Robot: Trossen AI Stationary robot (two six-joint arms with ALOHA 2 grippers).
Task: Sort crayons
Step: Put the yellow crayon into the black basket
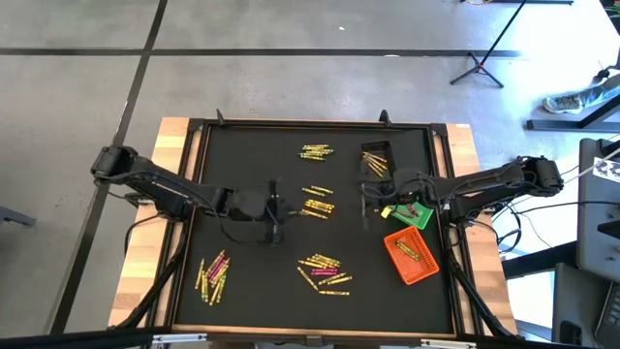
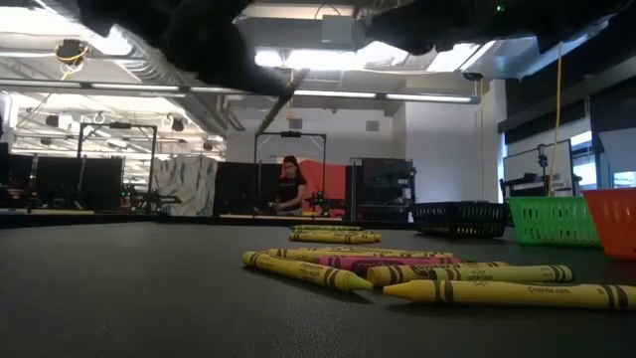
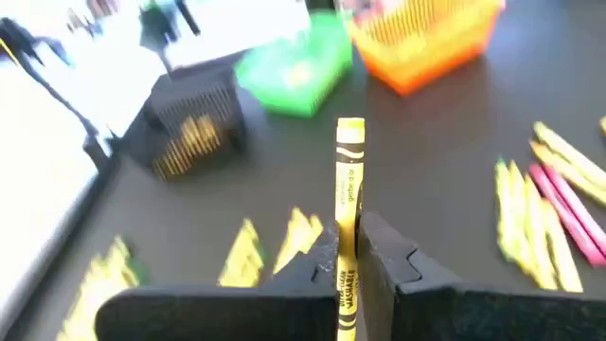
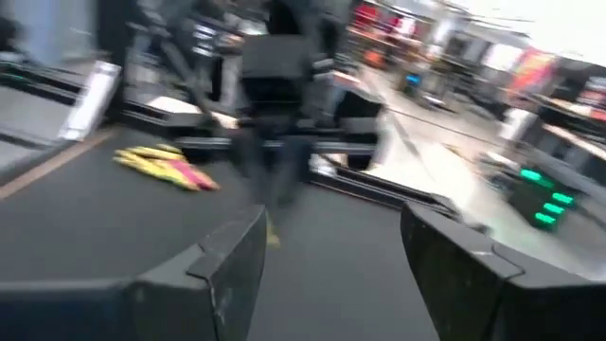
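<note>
Between the fingers of the left gripper [image 3: 348, 275], closed tight, stands one yellow crayon [image 3: 348, 180], its flat end pointing ahead past the fingertips. Loose crayons [image 1: 318, 206] lie just beside this gripper. Right gripper [image 4: 331, 256]: jaws spread wide, holding nothing, near the black bin [image 1: 377, 160].

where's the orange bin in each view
High view: orange bin lower right, beside the green bin.
Low view: far right edge, green bin just left of it.
Left wrist view: at the top, green bin alongside.
Right wrist view: not in it.
</note>
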